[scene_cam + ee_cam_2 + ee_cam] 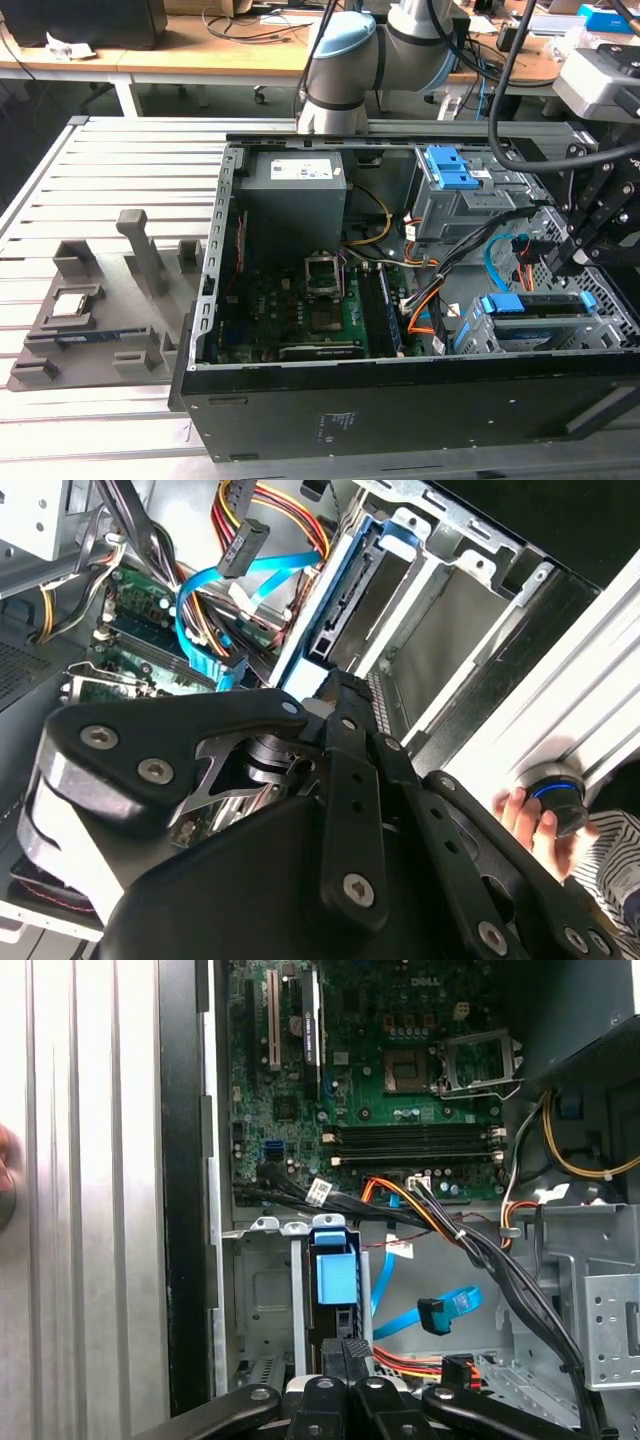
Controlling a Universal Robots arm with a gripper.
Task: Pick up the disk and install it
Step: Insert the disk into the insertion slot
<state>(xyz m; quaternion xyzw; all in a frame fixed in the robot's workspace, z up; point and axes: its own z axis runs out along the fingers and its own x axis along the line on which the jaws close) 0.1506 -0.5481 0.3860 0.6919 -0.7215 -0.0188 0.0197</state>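
The disk [545,303] lies in the grey drive cage [520,335] at the open computer case's front corner, on the exterior view's right, with blue rails at its ends. In the first wrist view the disk [333,1275] is edge-on with its blue rail facing the camera, set between the cage walls [262,1290]. My gripper [346,1352] is right at the disk's near end, with its fingers pressed together and nothing visible between them. In the second wrist view the gripper [335,685] points at the disk's edge [330,620]. In the exterior view the gripper [568,262] hangs just above the disk's right end.
Orange, black and blue cables [440,1310] run close beside the cage. The motherboard [310,300], power supply [295,190] and an upper cage with a blue latch [450,170] sit inside the case. A grey fixture tray [90,320] lies left. A hand [520,815] holds a round button.
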